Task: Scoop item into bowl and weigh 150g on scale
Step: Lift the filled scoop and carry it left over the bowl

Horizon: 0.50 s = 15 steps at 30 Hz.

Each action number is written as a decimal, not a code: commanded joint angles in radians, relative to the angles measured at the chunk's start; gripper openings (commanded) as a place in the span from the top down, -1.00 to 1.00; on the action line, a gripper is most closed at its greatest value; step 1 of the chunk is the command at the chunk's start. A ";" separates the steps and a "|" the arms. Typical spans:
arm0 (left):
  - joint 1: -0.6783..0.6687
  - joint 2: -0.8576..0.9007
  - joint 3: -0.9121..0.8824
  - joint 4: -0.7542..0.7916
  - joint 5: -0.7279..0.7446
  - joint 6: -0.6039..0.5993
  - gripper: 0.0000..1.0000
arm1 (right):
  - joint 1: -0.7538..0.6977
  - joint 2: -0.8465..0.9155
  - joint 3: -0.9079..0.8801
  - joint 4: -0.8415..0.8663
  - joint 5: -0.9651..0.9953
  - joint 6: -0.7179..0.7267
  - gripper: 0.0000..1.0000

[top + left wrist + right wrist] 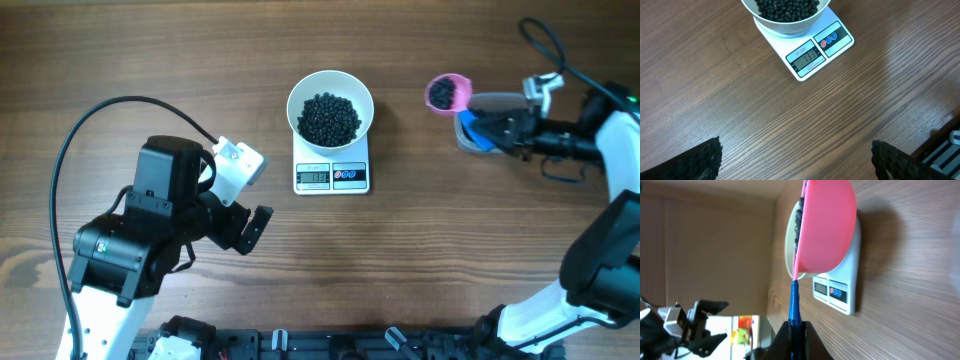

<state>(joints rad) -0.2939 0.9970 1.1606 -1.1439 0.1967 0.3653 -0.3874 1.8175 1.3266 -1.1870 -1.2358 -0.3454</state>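
While brown wood grain covers the matte table [430,250] in every view, the small white square digital scale [332,176] sits near its middle. The round white bowl [294,105] stands on it, holding the pile of small black bead-like pieces [330,118]. The right gripper [796,342] is clamped on the blue handle of a pink plastic scoop [830,225], well right of the bowl, with a few black pieces inside. The left gripper [797,160] hangs near the scale, fingers spread wide, holding nothing. Beyond the table edge, the right wrist view shows a blurred beige wall.
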 commanded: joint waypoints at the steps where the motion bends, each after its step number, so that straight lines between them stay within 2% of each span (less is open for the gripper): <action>1: 0.007 0.000 0.018 0.002 0.016 0.020 -1.00 | 0.093 -0.028 0.009 0.054 -0.061 0.085 0.91; 9: 0.007 0.000 0.018 0.002 0.016 0.021 -1.00 | 0.317 -0.028 0.009 0.370 -0.061 0.388 0.91; 15: 0.007 0.000 0.018 0.003 0.016 0.020 -1.00 | 0.400 -0.028 0.009 0.593 -0.040 0.583 0.91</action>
<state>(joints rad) -0.2939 0.9970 1.1606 -1.1442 0.1967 0.3656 -0.0113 1.8172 1.3262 -0.6525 -1.2579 0.1074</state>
